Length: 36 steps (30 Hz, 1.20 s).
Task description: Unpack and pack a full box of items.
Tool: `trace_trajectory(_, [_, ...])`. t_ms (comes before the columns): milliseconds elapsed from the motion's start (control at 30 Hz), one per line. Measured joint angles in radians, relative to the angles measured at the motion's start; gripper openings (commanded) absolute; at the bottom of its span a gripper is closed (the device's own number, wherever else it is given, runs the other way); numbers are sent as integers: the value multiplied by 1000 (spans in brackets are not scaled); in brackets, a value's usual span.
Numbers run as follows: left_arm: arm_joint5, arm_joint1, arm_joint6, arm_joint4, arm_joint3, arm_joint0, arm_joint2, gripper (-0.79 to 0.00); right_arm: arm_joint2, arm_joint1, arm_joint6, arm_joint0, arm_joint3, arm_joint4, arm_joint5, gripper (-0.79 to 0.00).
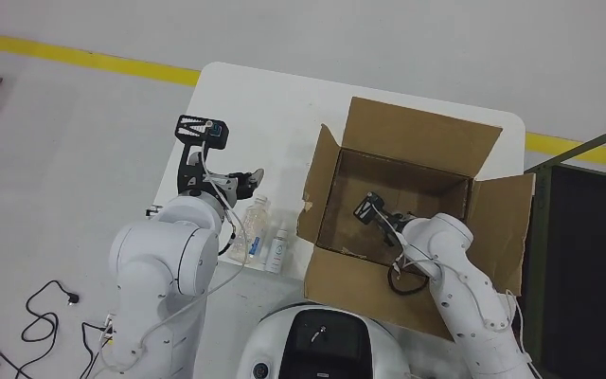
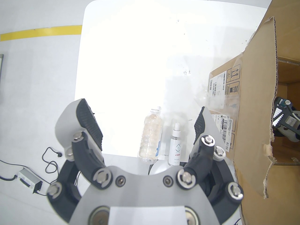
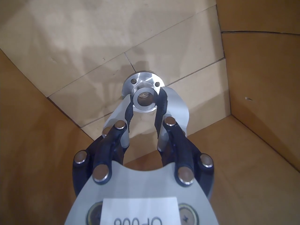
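Note:
The open cardboard box (image 1: 327, 180) stands on the right half of the white table (image 1: 275, 104). My right gripper (image 1: 371, 208) is down inside it. In the right wrist view the right gripper (image 3: 145, 101) is closing on the raised hub of a round metal flange (image 3: 143, 87) resting on the box floor (image 3: 93, 36). My left gripper (image 2: 142, 107) hangs open and holds nothing above the table left of the box (image 2: 257, 94). A clear plastic bottle (image 2: 151, 136) and a small white spray bottle (image 2: 175, 148) lie side by side below the left gripper (image 1: 248, 180).
The box flaps (image 1: 417, 133) stand out on all sides, and the near left flap is torn. The two bottles (image 1: 254, 227) lie near the table's front edge, close to the box wall. Bare table surface extends behind them. Cables and a power adapter (image 2: 28, 179) lie on the floor.

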State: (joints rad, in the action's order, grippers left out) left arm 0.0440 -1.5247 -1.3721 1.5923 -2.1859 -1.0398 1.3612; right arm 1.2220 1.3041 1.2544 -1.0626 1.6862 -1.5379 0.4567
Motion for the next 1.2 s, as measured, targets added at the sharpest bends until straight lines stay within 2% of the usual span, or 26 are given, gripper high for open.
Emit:
trace_trajectory(567, [0,0,0,0,0,0,0,0,-13,-4,6,18,-18,9,-2,-570])
trace_trajectory(633, [0,0,0,0,0,0,0,0,-15,-5,6,19,-19,9,-4,-628])
trace_trajectory(667, [0,0,0,0,0,0,0,0,-16,-5,7,20,-20,9,-4,-686])
trace_trajectory(700, [0,0,0,0,0,0,0,0,-17,-5,7,20,-22,9,-4,-785])
trace_trajectory(967, [0,0,0,0,0,0,0,0,-18,-8,15,21,-5,10,-8,-785])
trace_trajectory(1200, [0,0,0,0,0,0,0,0,-1,-14,25,5,72,14,-9,-785])
